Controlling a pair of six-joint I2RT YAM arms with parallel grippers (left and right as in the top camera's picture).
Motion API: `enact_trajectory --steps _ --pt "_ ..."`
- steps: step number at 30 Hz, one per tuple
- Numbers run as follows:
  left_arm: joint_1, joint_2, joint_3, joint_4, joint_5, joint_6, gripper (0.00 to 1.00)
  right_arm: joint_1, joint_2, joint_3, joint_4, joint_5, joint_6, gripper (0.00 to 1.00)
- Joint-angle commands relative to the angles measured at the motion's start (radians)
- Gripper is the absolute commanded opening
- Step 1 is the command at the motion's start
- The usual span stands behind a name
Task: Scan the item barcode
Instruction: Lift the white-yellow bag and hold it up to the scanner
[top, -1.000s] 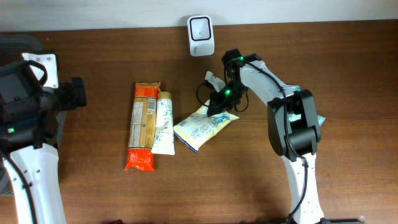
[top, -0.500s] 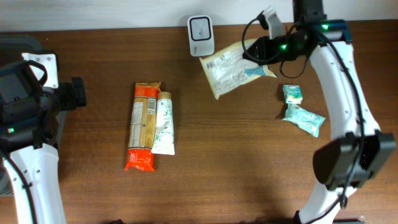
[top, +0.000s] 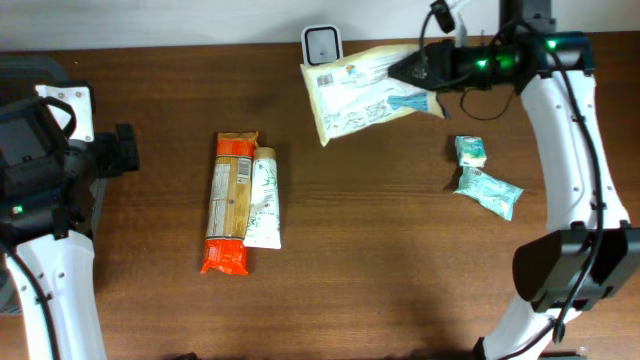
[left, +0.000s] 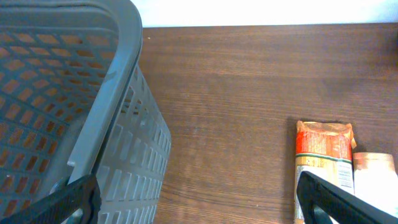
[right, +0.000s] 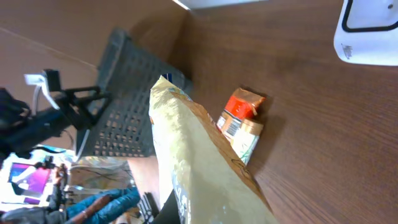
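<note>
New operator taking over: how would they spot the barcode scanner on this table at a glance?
Look along the table's back edge, by the white wall. Near its middle stands the scanner, beside the pale pouch held by the right end effector. It is the only small white box with a dark-rimmed window.

Brown wooden table (top: 380, 250) carrying the surrounding goods. Left of centre, a long orange-ended packet (top: 229, 200) lies lengthwise, running from the far side toward the near edge. A white tube (top: 265, 197) lies parallel and touching along its right side, cap end toward the far edge. Toward the right edge sit two pale green packets: a small one (top: 470, 150) and, just nearer the front, a larger one (top: 489, 190) lying at a slant. A grey slotted plastic basket (left: 124, 74) stands at the far left corner.
</note>
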Motion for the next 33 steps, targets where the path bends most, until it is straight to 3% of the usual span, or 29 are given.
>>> enact_trajectory --steps 1,4,7,9,13,14,19,26,33 --pt "0.004 -0.001 0.01 0.001 0.011 0.016 0.99 -0.019 -0.026 0.011 0.002 -0.087 0.008 0.04" --pt "0.004 -0.001 0.01 0.001 0.011 0.016 0.99 0.007 -0.026 0.012 0.002 0.038 0.014 0.04" --pt "0.004 -0.001 0.01 0.001 0.011 0.016 0.99 0.117 -0.026 0.049 0.018 0.51 0.034 0.04" --pt "0.004 -0.001 0.01 0.001 0.011 0.016 0.99 0.234 -0.018 0.052 0.098 1.0 0.009 0.04" --pt "0.004 -0.001 0.01 0.001 0.011 0.016 0.99 0.371 0.043 0.05 0.308 1.318 -0.206 0.04" --pt "0.004 -0.001 0.01 0.001 0.011 0.016 0.99 0.405 0.075 0.05 0.392 1.398 -0.318 0.04" --pt "0.004 -0.001 0.01 0.001 0.011 0.016 0.99 0.454 0.219 0.05 0.761 1.531 -0.796 0.04" --pt "0.004 -0.001 0.01 0.001 0.011 0.016 0.99 0.462 0.358 0.05 1.038 1.583 -1.232 0.04" --pt "0.004 -0.001 0.01 0.001 0.011 0.016 0.99 0.473 0.391 0.05 1.1 1.59 -1.359 0.04"
